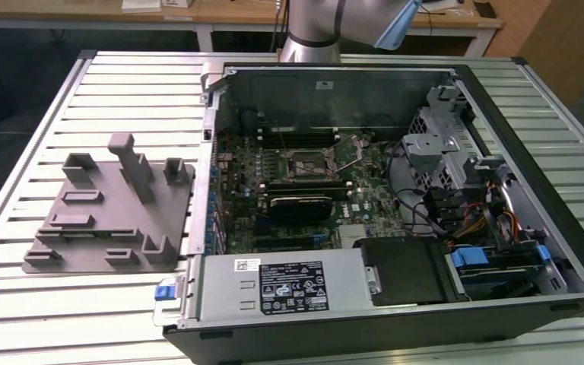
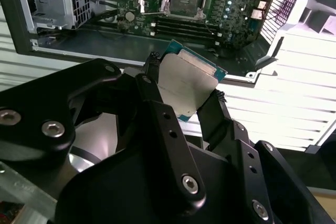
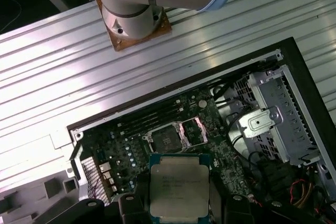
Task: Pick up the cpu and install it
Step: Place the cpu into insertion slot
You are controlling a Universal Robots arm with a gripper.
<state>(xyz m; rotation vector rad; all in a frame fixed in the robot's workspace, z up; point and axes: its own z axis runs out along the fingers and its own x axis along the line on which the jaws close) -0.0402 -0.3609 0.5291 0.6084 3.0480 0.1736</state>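
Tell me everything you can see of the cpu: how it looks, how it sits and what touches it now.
The cpu is a small, flat, square chip. In the first wrist view its top is a silvery metal plate with print, set on a thin teal board rim. The pincer grips it by two opposite edges and holds it in the air, apart from the open socket. Nothing else touches it.
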